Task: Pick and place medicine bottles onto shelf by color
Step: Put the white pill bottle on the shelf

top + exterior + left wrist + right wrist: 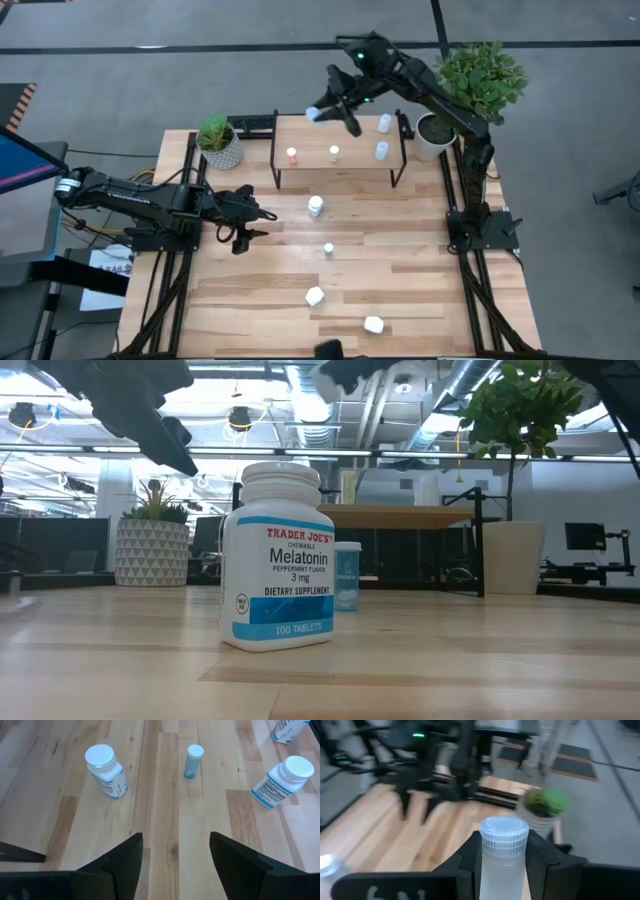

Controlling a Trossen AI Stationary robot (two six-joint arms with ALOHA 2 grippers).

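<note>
My right gripper [322, 112] is shut on a pale-blue bottle [503, 857] and holds it in the air over the far left part of the light-wood shelf [350, 138]. On the shelf stand an orange bottle [292, 155], a yellow one [334, 153] and two pale-blue ones [381, 151], [385, 123]. Three white bottles [316, 206], [314, 296], [373, 324] and a small pale-blue one [328, 249] rest on the table. My left gripper [262, 222] hangs open over the table's left part, and nothing is between its fingers [122, 862]. My right gripper pinches the pale-blue bottle's body [503, 870] between its two fingers, just below the ribbed cap [503, 834], which sticks out past the fingertips. The fingers come slanting down from the far right. The bottle is lifted clear, above the shelf.
A potted plant in a patterned pot [218, 142] stands left of the shelf. A taller plant in a white pot [436, 130] stands to its right. Black arm frames run along both table sides. Close to the low camera stands a white Melatonin bottle [278, 560].
</note>
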